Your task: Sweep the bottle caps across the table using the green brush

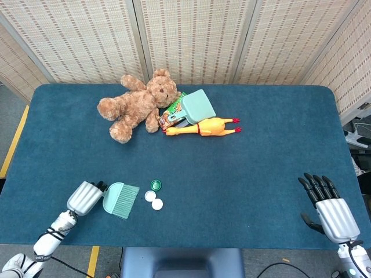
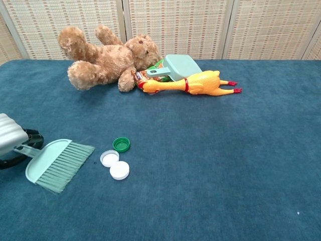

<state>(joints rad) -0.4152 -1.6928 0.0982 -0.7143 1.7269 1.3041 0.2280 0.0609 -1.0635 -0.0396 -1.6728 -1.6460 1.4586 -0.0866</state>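
The small mint-green plastic hand brush [image 2: 52,163] lies flat on the blue worktop, bristles fanned out toward the caps, its handle at the left edge. Just beside its bristle tips sit three round plastic bottle caps: one dark green [image 2: 121,144], two white [image 2: 109,158] [image 2: 119,170], bunched close together.

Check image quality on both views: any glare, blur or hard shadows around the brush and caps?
Head view: even, diffuse light, no glare; green brush and bottle caps sharp but small. Chest view: brush bristles and caps crisp, only soft shadows under them; the left hand is cut off by the left frame edge. No motion blur in either.
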